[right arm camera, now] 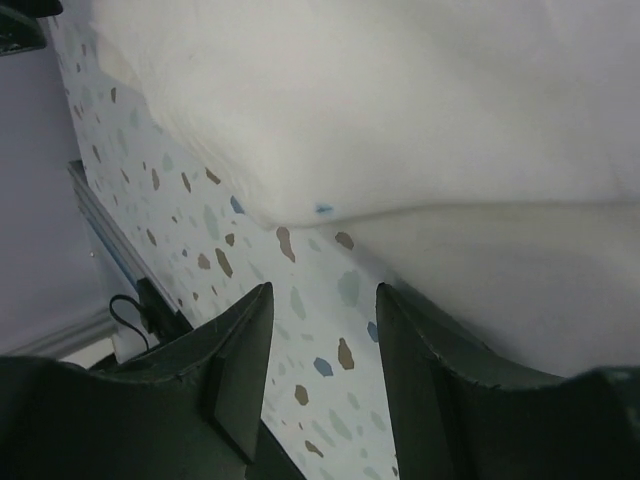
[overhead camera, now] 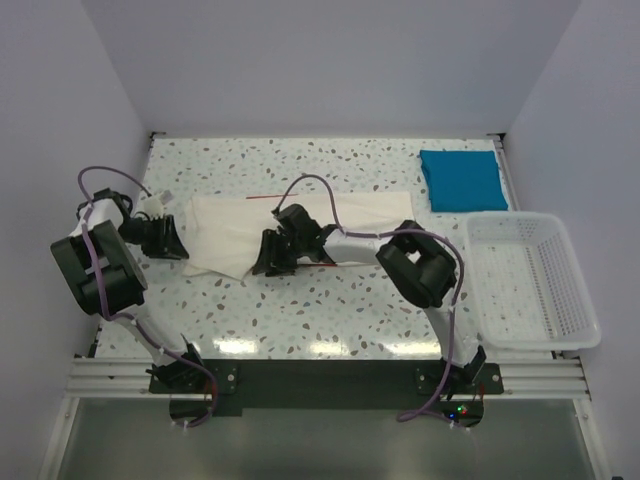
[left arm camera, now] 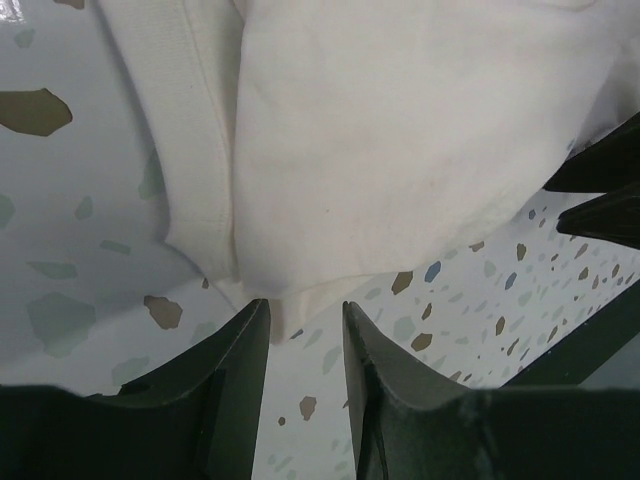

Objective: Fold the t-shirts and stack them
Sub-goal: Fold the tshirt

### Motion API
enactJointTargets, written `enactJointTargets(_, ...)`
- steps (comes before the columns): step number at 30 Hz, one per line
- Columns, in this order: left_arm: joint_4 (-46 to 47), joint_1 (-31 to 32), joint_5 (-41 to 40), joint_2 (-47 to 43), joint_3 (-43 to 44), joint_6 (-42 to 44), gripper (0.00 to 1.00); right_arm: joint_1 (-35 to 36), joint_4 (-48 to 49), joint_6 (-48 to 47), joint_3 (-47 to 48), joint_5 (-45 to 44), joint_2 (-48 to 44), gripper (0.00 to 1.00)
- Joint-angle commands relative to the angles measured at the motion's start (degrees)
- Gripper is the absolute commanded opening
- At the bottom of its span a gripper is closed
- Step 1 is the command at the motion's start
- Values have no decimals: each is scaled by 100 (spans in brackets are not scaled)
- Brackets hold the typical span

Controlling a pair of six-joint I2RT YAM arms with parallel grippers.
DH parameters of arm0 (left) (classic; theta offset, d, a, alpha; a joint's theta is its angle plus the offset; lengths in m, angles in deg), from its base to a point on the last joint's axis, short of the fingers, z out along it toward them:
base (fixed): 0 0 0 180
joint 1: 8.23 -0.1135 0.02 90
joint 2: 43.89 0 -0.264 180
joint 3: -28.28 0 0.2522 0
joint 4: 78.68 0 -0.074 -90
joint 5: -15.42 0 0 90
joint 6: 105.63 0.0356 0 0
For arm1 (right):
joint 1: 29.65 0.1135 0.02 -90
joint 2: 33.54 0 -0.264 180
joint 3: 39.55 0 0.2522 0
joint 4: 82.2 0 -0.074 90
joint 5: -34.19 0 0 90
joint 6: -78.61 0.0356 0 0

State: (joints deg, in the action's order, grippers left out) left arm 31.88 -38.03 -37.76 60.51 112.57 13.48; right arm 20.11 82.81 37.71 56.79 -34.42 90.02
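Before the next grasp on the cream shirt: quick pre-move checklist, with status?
1. Left gripper open, nothing between the jaws: ok.
2. Right gripper open, only table showing in its gap: ok.
3. Cream shirt corner just ahead of the left gripper: ok.
4. Cream shirt fully folded: not ok, it lies as a long band.
5. Teal shirt folded flat at the far right, ready as stack base: ok.
6. How many cloth layers the right gripper would catch: cannot tell.

Top view looks down from behind; both wrist views sit close over the cream shirt [left arm camera: 400, 150]
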Motion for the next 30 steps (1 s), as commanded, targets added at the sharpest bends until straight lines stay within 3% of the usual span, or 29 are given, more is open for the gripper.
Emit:
enactJointTargets(1, 242, 36, 62, -42, -82, -133, 40, 95, 650, 1039, -58, -301, 150, 49)
enactJointTargets(6, 408, 45, 89, -218, -380, -238, 41, 332, 1569, 2101, -488, -713, 316, 49)
enactJointTargets(11, 444, 36, 71, -289, -452, -256, 41, 569, 1968, 2305, -568, -1250, 588, 49)
enactJointTargets(21, 409, 10, 97, -368, -337, -335, 41, 676, 2224, 2490, -568, -1339, 959, 46)
enactJointTargets(25, 312, 1, 124, -359, -215, -326, 42, 667, 2320, 2412, -507, -1312, 985, 34)
enactJointTargets(30, 207, -61, 80, -341, -56, -274, 44, 641, 2312, 2130, -349, -1225, 906, 2)
